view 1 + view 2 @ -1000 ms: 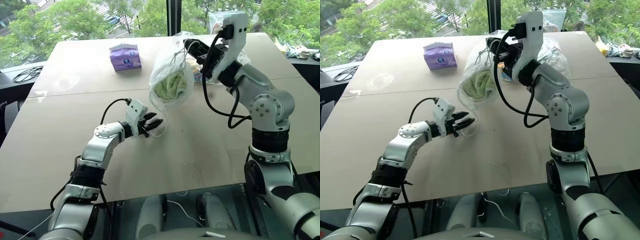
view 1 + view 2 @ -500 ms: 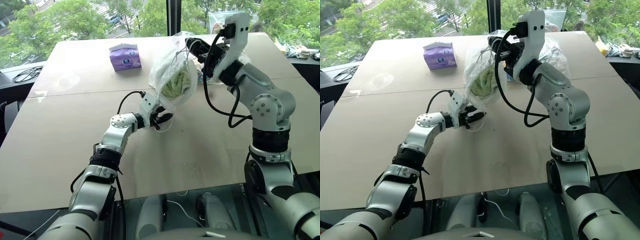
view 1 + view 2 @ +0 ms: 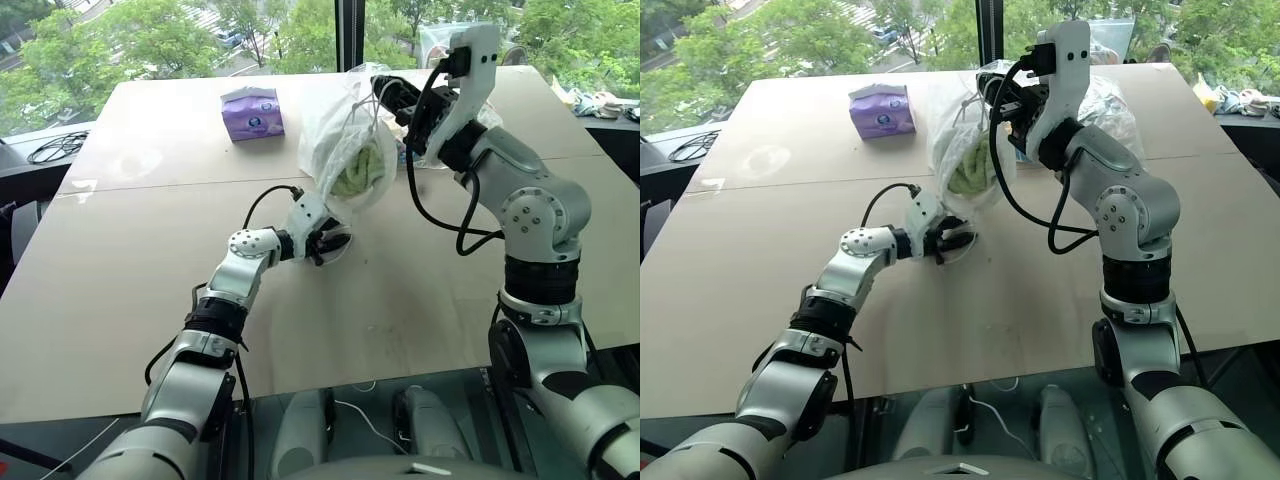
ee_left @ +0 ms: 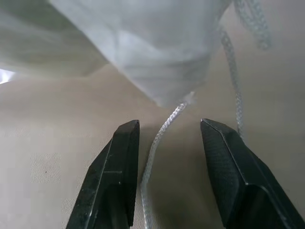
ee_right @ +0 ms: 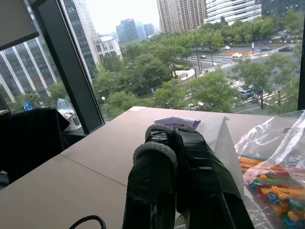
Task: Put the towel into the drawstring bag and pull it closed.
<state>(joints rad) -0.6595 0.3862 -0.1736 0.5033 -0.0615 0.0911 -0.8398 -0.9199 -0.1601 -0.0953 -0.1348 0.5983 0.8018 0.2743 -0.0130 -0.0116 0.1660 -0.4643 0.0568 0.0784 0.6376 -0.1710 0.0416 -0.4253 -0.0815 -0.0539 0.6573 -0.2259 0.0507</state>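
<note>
Fingers of my left end effector (image 4: 164, 162) stand spread with a strand of the white cord (image 4: 159, 138) running down between them, not yet pinched; I judge they are lined up this way so a squeeze would catch the cord for the closing pull. Just above those fingers hangs a mouth corner of the drawstring bag (image 3: 345, 150), lifted clear of the worktop (image 3: 140, 250) so that its weight hangs from the mouth. My right end effector (image 5: 178, 157) is pressed together high above the worktop, and it appears to be pinching the bag at its mouth or cord, though the exact spot of the grip is hidden from me; holding it up there keeps the pouch hanging straight and the cord free to be drawn. Inside the translucent bag sits the towel (image 3: 357, 172), a light green bundle resting near the pouch's open mouth, so the filling step looks done and only the cinching remains. Further out, a small purple packet (image 3: 251, 111) lies on the worktop, and a clear plastic bag of colourful items (image 5: 274, 188) rests behind my right arm.
</note>
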